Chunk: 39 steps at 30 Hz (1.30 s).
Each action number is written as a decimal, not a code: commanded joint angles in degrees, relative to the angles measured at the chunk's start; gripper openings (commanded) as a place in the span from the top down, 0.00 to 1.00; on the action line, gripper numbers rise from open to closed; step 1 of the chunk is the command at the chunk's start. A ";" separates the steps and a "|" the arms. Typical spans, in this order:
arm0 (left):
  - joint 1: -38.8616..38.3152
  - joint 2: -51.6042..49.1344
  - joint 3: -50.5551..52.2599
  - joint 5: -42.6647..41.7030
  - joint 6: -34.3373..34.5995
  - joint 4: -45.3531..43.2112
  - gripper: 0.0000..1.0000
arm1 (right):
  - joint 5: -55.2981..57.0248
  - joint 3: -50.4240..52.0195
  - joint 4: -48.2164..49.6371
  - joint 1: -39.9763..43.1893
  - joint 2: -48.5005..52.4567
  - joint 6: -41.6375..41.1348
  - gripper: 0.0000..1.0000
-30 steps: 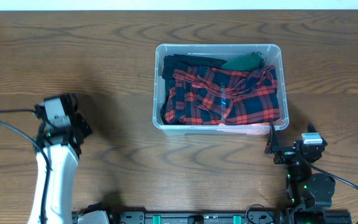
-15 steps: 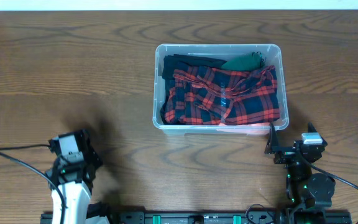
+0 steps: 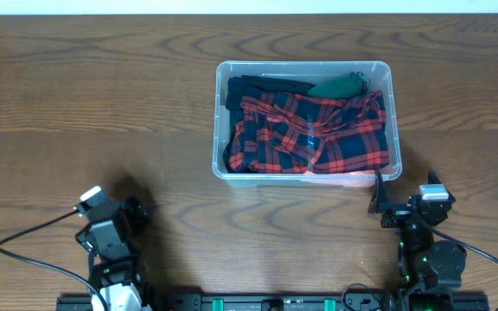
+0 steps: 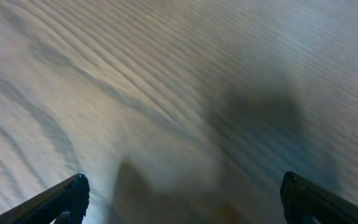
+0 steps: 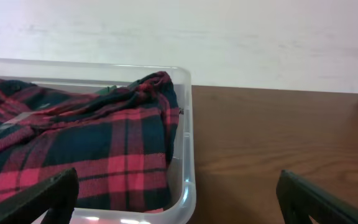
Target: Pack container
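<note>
clear container (image 3: 303,65) and right gripper (image 5: 178,176) unmoved, left gripper (image 4: 183,183) lowered and drawn back toward the near table (image 3: 59,86) edge, both jaws wide.

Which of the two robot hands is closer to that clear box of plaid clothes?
Right. The right gripper sits just off the near right corner of the container; the left gripper is far away, at the near left of the table.

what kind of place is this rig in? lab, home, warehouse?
Probably a lab test bench: a wood-grain table against a plain white wall, a black mounting rail at its near edge, and one clear container holding clothes.
</note>
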<state>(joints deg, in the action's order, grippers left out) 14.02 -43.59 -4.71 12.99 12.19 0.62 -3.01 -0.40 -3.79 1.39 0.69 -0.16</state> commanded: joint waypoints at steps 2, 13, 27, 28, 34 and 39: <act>-0.13 2.05 3.41 -2.56 -0.02 -0.76 0.02 | 0.17 0.09 -0.17 0.42 -0.35 0.68 0.01; -0.11 7.56 4.48 -3.43 -0.02 2.89 0.02 | 0.17 0.09 -0.20 0.42 -0.35 0.68 0.01; -0.11 15.08 4.48 -9.38 -0.02 3.15 0.02 | 0.20 0.09 -0.17 0.42 -0.35 0.68 0.01; -0.11 15.39 4.48 -9.38 -0.02 3.15 0.02 | 0.20 0.09 -0.17 0.42 -0.35 0.68 0.01; -0.13 17.53 4.48 -9.38 -0.02 3.15 0.02 | 0.20 0.09 -0.17 0.42 -0.35 0.68 0.01; -0.28 19.08 4.48 -9.38 -0.02 3.15 0.02 | 0.17 0.09 -0.20 0.42 -0.35 0.68 0.01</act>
<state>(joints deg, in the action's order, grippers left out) 14.02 -25.61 -1.48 3.77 12.21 1.69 -3.01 -0.40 -3.79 1.39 0.67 -0.14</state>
